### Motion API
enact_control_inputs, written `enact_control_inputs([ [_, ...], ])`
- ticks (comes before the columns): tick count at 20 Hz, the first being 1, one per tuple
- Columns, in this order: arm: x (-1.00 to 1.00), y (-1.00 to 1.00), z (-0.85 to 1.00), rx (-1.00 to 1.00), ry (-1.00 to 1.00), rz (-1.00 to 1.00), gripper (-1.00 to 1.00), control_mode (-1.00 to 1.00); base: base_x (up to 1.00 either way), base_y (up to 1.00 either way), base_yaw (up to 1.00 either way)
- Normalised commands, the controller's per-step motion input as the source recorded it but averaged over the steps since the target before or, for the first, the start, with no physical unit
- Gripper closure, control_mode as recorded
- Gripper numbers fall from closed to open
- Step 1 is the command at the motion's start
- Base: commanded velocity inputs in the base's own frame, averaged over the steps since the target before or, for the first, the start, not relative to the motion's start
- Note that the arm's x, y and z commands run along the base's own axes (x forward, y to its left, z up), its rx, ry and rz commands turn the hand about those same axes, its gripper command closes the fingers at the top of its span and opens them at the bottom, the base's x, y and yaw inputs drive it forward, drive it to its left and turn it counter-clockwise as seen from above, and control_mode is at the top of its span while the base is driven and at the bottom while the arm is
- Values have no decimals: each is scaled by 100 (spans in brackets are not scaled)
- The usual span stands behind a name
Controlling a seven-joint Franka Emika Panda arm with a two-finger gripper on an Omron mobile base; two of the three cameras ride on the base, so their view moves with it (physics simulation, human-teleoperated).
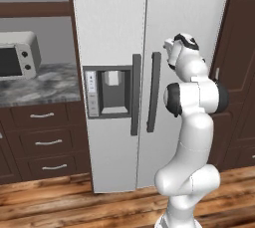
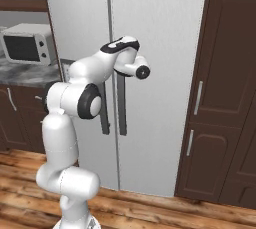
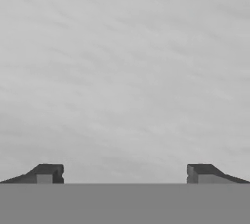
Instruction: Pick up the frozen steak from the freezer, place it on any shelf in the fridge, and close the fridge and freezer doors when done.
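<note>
Fridge and freezer doors (image 1: 149,72), both shut, fill the frame centre. Gripper (image 3: 125,174), fingertips wide apart and holding nothing, faces a pale door panel. Toaster oven (image 1: 17,55) at upper left on the counter (image 1: 45,85).

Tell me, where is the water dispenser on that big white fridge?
The dispenser recess sits in the closed left door, about halfway up, just left of its dark bar handle and right of the stone counter holding the microwave.

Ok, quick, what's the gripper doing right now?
Gripper: open, holding nothing, fingertips spread wide facing a pale grey surface.
</note>
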Motion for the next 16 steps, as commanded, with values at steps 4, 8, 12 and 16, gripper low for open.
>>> enact_control_inputs([
  [4,-8,8,1,-1,-4,0,-100,-100,0,0,0],
  [8,15,38,49,-7,-5,5,-100,-100,0,0,0],
  [12,20,17,80,-7,-1,11,-100,-100,0,0,0],
  [16,23,21,85,-15,1,5,-100,-100,0,0,0],
])
